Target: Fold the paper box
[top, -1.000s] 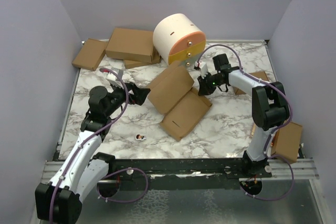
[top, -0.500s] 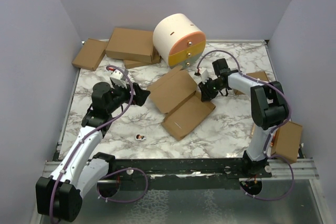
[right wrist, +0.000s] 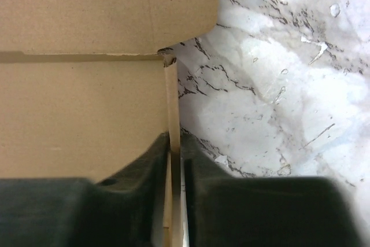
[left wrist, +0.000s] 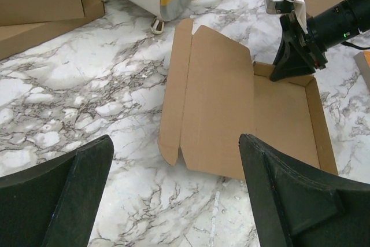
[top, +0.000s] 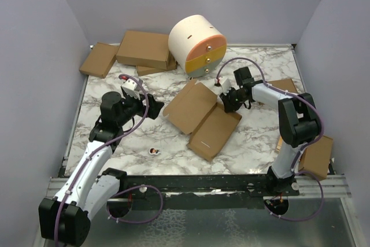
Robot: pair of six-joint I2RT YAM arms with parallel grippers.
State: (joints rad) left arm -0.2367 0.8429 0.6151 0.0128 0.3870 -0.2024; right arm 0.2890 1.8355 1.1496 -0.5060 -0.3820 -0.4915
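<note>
The paper box (top: 202, 117) is a brown die-cut mailer lying open in the middle of the marble table, its lid panel to the upper left and its shallow tray to the lower right. It also shows in the left wrist view (left wrist: 231, 114). My right gripper (top: 224, 101) is shut on the tray's thin upright side wall (right wrist: 172, 114) at the box's far right corner. My left gripper (top: 154, 108) is open and empty, just left of the box's lid edge; its two dark fingers (left wrist: 58, 195) frame the lid and some marble.
A cream and orange drum (top: 196, 43) stands behind the box. Brown cartons (top: 144, 50) lie stacked at the back left, another carton (top: 283, 85) behind my right arm, and one (top: 317, 155) at the right front edge. A small sticker (top: 153, 151) lies near front.
The box has been pulled right and down and lies flatter, its lid lowered. My right gripper moved down with the wall. My left gripper stayed nearly in place.
</note>
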